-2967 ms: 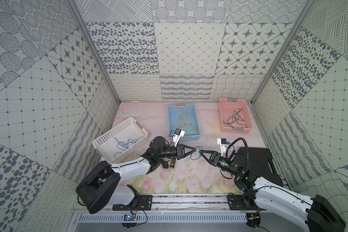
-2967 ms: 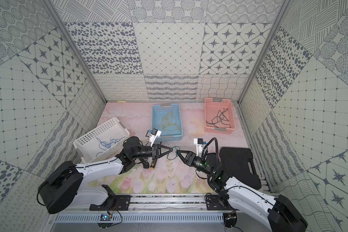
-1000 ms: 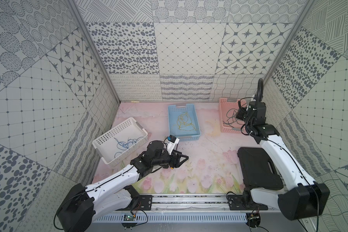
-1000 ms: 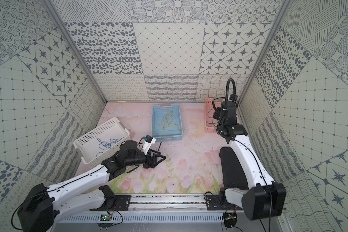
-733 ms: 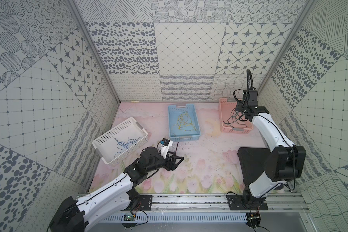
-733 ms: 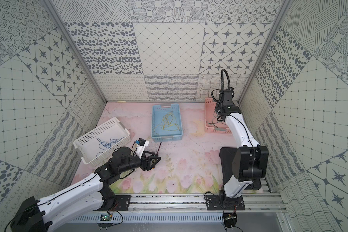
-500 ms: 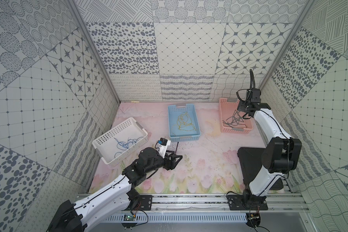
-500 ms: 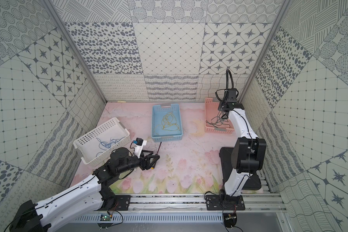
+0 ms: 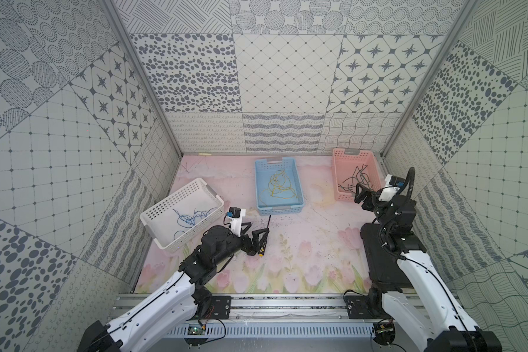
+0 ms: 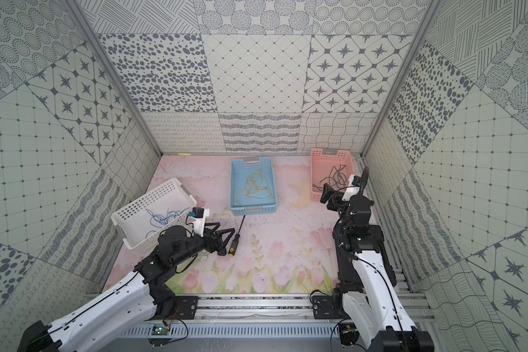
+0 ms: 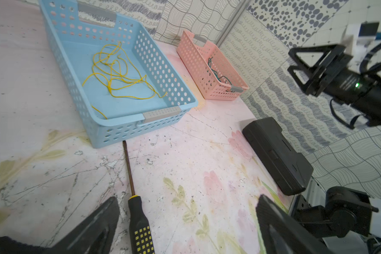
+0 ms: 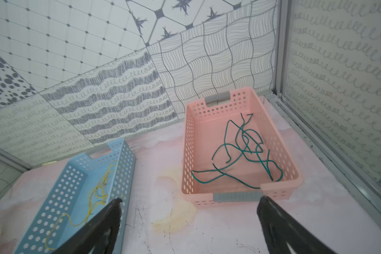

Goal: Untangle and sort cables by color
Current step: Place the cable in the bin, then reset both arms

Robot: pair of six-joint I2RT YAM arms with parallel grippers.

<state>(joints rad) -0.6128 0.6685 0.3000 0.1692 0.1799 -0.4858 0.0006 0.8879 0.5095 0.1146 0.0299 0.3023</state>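
**Both hands empty, every cable in a basket**

My left hand (image 9: 255, 231) is spread wide and holds nothing. It hangs well above the counter (image 9: 311, 243), with the black-and-yellow screwdriver (image 11: 140, 224) lying below, just beyond its fingers (a tool, not mine to sort). My right hand (image 9: 365, 195) is just as wide and just as empty, poised at the near end of the pink basket (image 12: 189, 143).

The blue cables (image 9: 189, 217) lie in the white basket (image 9: 171, 201), the yellow cables (image 11: 119, 77) in the blue basket (image 11: 154, 59), and the dark green cables (image 12: 242, 151) in the pink one. I see no loose wire on the counter, so I judge the sorting done or nearly so.

Should one need lifting, I expect it to be very light, limp and a little springy, keeping its kinks. So thin a wire would slip from a slack pinch, so my fingers must close almost fully. I would take hold where a loop stands proud of the basket floor, away from the crossings, so neighbours are not dragged along. I would raise it slowly, since a free end could catch in the wall holes.
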